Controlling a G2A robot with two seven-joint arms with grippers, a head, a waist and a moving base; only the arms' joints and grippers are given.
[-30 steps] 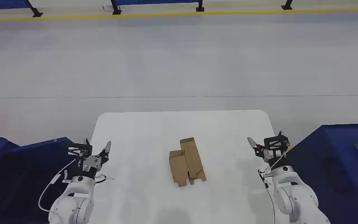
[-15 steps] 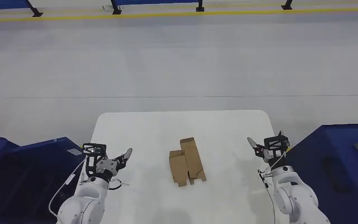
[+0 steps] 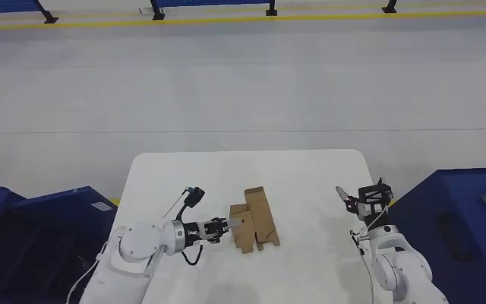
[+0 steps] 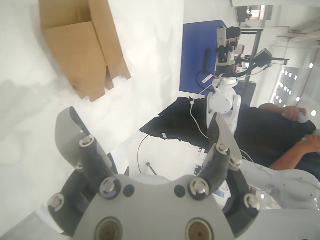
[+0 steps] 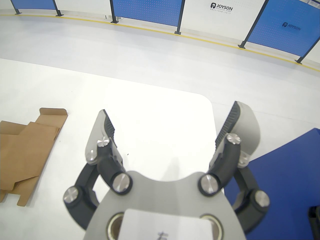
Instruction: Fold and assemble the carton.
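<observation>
Top view: flat brown cardboard carton (image 3: 259,216) (notched flaps) on white table (image 3: 319,181).

Carton (image 3: 257,218) — right side open; left gripper (image 3: 231,223) close at other side.

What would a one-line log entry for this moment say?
carton: flat on table | left gripper: jaws open, beside carton | right gripper: jaws open, near table edge
</observation>
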